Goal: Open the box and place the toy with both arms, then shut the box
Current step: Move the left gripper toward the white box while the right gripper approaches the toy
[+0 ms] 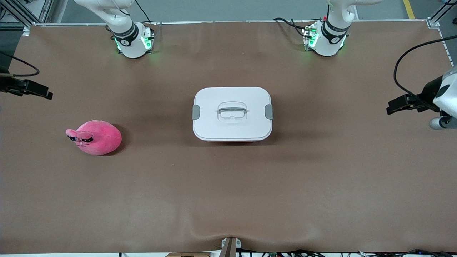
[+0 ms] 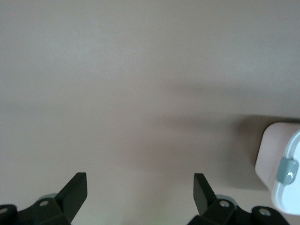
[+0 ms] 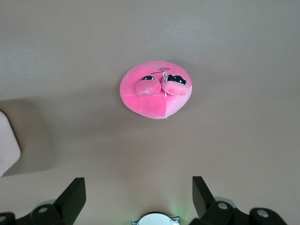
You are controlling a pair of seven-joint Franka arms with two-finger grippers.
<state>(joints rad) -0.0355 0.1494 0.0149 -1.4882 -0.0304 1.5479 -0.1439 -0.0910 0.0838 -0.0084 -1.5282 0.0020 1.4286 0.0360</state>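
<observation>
Box sits shut mid-table, toy outside near the right arm's end; left gripper and right gripper hover spread and empty, nothing begun.

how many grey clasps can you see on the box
2. One clasp sits on the box end toward the right arm's end of the table, the other clasp on the end toward the left arm's. None show on the long sides.
</observation>
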